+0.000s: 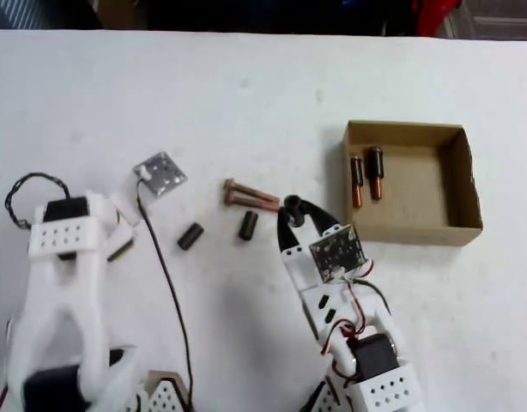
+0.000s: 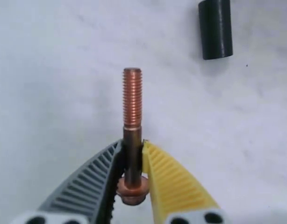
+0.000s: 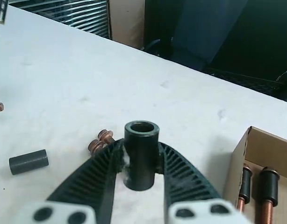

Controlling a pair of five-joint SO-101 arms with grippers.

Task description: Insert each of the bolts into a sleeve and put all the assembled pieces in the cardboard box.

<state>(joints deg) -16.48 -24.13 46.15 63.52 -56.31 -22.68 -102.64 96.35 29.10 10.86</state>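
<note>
Two assembled copper-and-black pieces point(image 1: 376, 173) lie in the brown cardboard box point(image 1: 414, 184), right of the high view. In the left wrist view, the left claw point(image 2: 133, 154) clamps a copper threaded bolt point(image 2: 132, 102) at lower centre. In the right wrist view, the right claw point(image 3: 141, 148) grips an upright black cylindrical sleeve point(image 3: 141, 135).

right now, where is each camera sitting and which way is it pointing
high view: fixed above, looking down over the table; both arms show, and the cardboard box.
left wrist view: on the left wrist, facing down at the table along the left claw, shut on a bolt.
right wrist view: on the right wrist, looking across the table past the right claw, shut on a sleeve.
shared: high and right wrist views both show the two loose bolts and the box.
</note>
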